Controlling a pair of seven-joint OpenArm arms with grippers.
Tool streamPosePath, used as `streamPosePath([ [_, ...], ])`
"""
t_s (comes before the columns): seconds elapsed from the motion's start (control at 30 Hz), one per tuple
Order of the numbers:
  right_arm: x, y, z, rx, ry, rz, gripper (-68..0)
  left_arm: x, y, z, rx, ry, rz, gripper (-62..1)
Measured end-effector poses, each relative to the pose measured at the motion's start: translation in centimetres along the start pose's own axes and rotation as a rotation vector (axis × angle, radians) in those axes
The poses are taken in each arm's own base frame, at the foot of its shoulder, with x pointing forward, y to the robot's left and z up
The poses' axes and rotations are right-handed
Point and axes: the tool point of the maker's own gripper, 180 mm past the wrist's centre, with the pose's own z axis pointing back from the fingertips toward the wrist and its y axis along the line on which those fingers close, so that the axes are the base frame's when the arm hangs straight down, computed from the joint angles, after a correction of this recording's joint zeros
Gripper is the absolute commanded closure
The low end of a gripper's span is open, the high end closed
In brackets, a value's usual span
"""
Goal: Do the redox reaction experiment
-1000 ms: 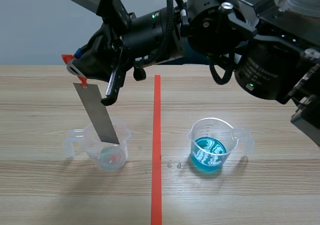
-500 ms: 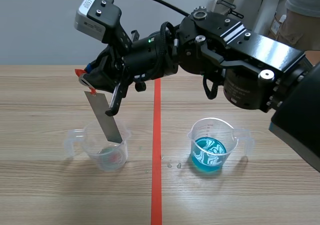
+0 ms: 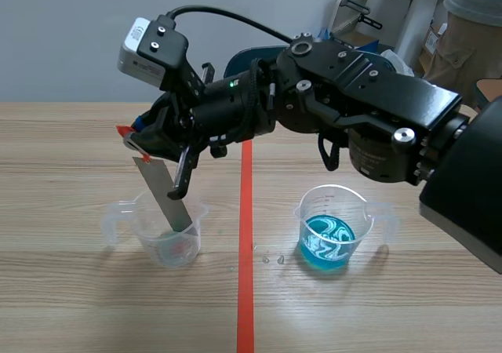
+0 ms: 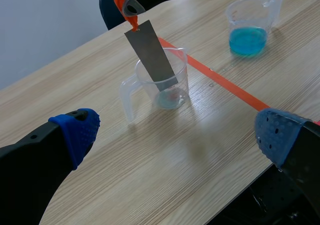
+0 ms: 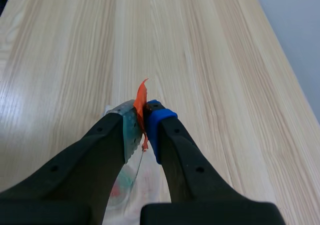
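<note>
A clear cup (image 3: 146, 229) with a side handle stands on the desk (image 3: 78, 306), left of the red tape line. A grey metal strip (image 3: 161, 192) leans into it, tilted, with its lower end down near the cup's base. At that base the scene view shows a faint reddish tint.

The right hand (image 3: 133, 137), on an arm reaching in from the right across the tape line, holds the strip from above. The right wrist view shows the grip closely: the two pads pinch an orange tab (image 5: 140, 107) at the strip's top, and the strip itself is seen there edge-on.

The left hand (image 4: 178, 132) appears only in its own wrist view. It is spread wide above the desk, near the cup (image 4: 181, 80) and not touching it.

A few droplets (image 3: 271, 257) lie just right of the tape line. Further right stands a second clear cup (image 3: 314, 210) holding blue liquid (image 3: 328, 243). The scene view shows pale swirls in the liquid, but the left wrist view shows it plain blue.
</note>
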Motion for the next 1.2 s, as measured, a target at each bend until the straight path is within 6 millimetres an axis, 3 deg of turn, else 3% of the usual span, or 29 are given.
streamPosePath([
  [0.8, 0.1, -0.1, -0.1, 0.0, 0.005, 0.013, -0.9, 0.0, 0.0, 0.0, 0.0, 0.0, 0.0, -62.3],
  [0.87, 0.1, -0.1, -0.1, 0.0, 0.005, 0.013, -6.7, 0.0, 0.0, 0.0, 0.0, 0.0, 0.0, -62.3],
  [1.0, -0.9, 0.1, -0.1, 0.005, 0.052, 0.025, -30.1, 0.0, 0.0, 0.0, 0.0, 0.0, 0.0, -62.3],
  [1.2, -0.9, 0.8, -0.6, 0.027, 0.052, 0.025, -51.8, 0.0, 0.0, 0.0, 0.0, 0.0, 0.0, -62.3],
])
